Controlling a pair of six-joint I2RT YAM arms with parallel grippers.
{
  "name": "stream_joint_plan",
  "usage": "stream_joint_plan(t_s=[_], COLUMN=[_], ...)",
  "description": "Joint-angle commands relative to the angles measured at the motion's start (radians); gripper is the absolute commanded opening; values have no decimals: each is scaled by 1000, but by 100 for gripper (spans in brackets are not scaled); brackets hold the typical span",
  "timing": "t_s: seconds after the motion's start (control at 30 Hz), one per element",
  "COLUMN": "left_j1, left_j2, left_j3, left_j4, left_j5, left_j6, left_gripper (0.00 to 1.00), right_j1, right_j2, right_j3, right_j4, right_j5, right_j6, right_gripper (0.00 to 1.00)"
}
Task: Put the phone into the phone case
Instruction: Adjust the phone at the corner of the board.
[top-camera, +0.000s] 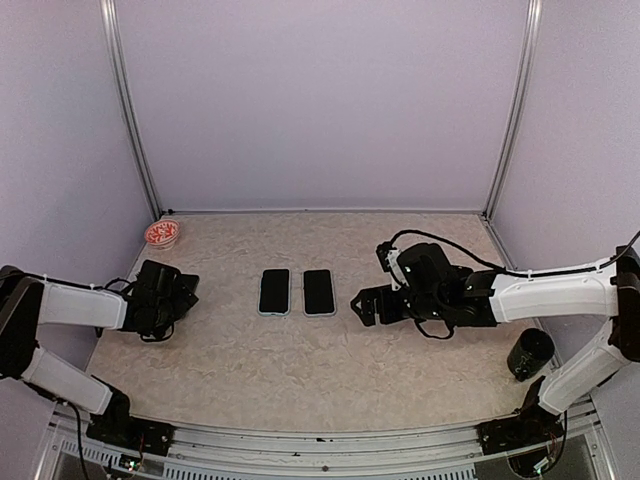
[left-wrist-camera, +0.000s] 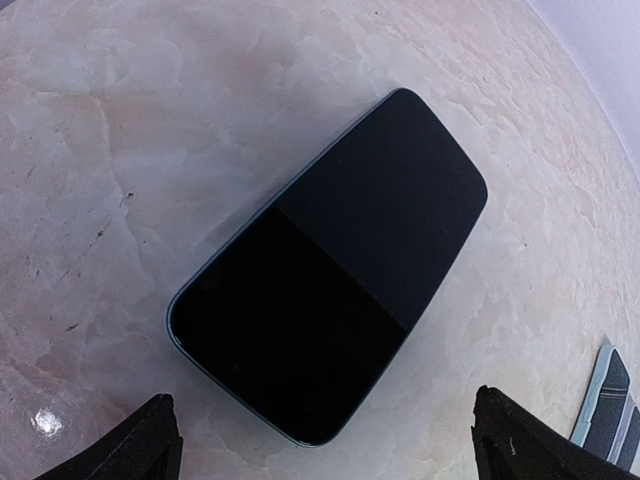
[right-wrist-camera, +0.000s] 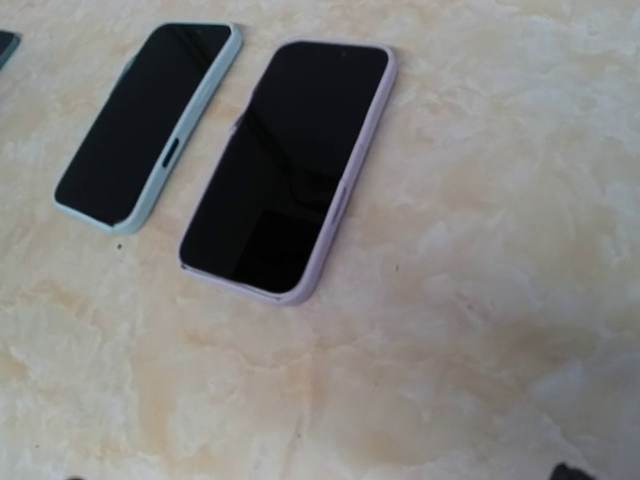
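Black and glossy, the phone (left-wrist-camera: 330, 270) lies flat and face up on the desk (left-wrist-camera: 120, 130), right under my left hand (top-camera: 180, 296). It sits between that hand's two fingers (left-wrist-camera: 140, 445), which stand wide apart and hold nothing. In the left wrist view its long axis runs from lower left to upper right, with the far end pointing away from the hand. From above I can see only a dark corner of the phone, because the hand covers the rest.

Mid-desk lie the mint case (top-camera: 274, 291) and the lilac case (top-camera: 318, 291), side by side, close but apart. Their long axes are parallel and point at the back wall. Each shows a shiny black face inside its rim, and I cannot tell whether that is an empty shell or a fitted phone.

My right hand (top-camera: 362, 305) is just to the right of the lilac case, spread wide and empty. Its own camera catches only a dark tip at the bottom edge. At the right edge of the left wrist view a pale blue-grey sliver (left-wrist-camera: 605, 400) is cut off, and I cannot name it.

The desk is beige and marbled. A red-and-white dish (top-camera: 161, 234) sits in the far left corner and a black cup (top-camera: 528, 353) near the right edge. Pale lilac walls (top-camera: 320, 100) close three sides, with metal posts (top-camera: 130, 110) at the back corners.
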Motion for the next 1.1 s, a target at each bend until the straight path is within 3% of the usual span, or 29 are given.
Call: stream_joint_plan(t_s=[0.0, 1.07], left_j1=[6, -43], left_j2=[-13, -57], left_j3=[-22, -85], left_j4=[24, 98], left_j5=[20, 97], left_j6=[15, 10], left_gripper=[99, 99], right_j1=[-8, -8], right_j2=[31, 50], right_j3=[35, 35], right_j4=[13, 31], right_j5=[-6, -14], right_j6=[-14, -5], right_gripper=[99, 100])
